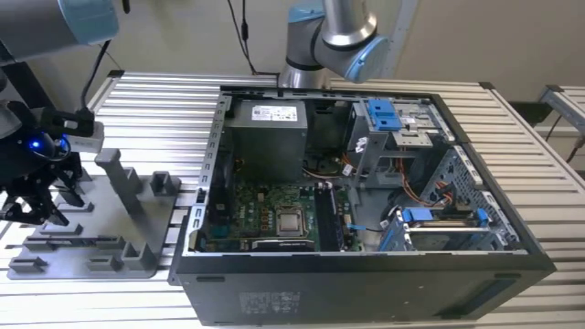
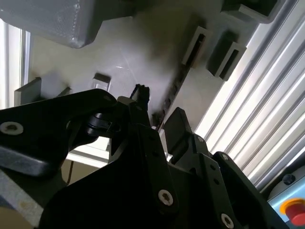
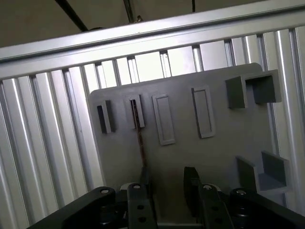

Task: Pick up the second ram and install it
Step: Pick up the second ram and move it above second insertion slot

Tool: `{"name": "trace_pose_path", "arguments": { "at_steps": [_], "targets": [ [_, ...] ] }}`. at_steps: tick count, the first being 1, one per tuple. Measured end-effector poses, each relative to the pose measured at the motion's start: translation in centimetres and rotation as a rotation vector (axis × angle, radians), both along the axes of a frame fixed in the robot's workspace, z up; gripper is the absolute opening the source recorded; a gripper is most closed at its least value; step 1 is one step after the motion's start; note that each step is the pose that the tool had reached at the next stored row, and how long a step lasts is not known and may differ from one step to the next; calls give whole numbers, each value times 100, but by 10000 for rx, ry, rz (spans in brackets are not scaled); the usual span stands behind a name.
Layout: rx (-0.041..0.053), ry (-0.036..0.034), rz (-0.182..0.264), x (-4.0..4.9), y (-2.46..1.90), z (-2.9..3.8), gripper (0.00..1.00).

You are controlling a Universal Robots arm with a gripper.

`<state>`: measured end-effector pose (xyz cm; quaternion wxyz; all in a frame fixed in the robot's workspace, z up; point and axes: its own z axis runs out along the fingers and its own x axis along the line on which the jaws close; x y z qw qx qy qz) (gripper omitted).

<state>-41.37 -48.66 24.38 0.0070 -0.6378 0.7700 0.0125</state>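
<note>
Now the black pincer [image 3: 167, 172] gapes open astride the thin, flat second ram [image 3: 139, 133]

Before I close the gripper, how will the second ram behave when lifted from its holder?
The second ram looks like a thin, straight board standing on edge in the gray holder, so probably stiff and light. Held in a narrow slot, it may bind if pulled askew.
</note>
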Motion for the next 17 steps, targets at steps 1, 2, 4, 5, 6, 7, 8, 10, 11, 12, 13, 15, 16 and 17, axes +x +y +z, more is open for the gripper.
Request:
{"name": "trace_pose_path", "arguments": {
  "at_steps": [1, 2, 4, 5, 6, 7, 8, 10, 11, 12, 13, 15, 16, 17],
  "targets": [
    [1, 1, 136, 0, 0, -10, 42],
    [3, 1, 279, 0, -1, -22, 42],
    [13, 1, 529, -4, -2, -50, 42],
    [12, 4, 622, -12, -2, -62, 42],
    [14, 3, 674, -20, -2, -75, 42],
    [16, 0, 685, -22, -2, -82, 42],
    [15, 1, 685, -22, -2, -82, 42],
    [14, 3, 685, -23, -2, -82, 42],
    [14, 3, 685, -23, -2, -82, 42],
    [14, 3, 685, -23, -1, -82, 42],
    [15, 1, 684, -23, -1, -84, 42],
    [18, -3, 685, -23, -1, -93, 42],
    [17, -1, 694, -23, -1, -99, 42],
    [15, 1, 720, -24, -2, -106, 42]
  ]
}}
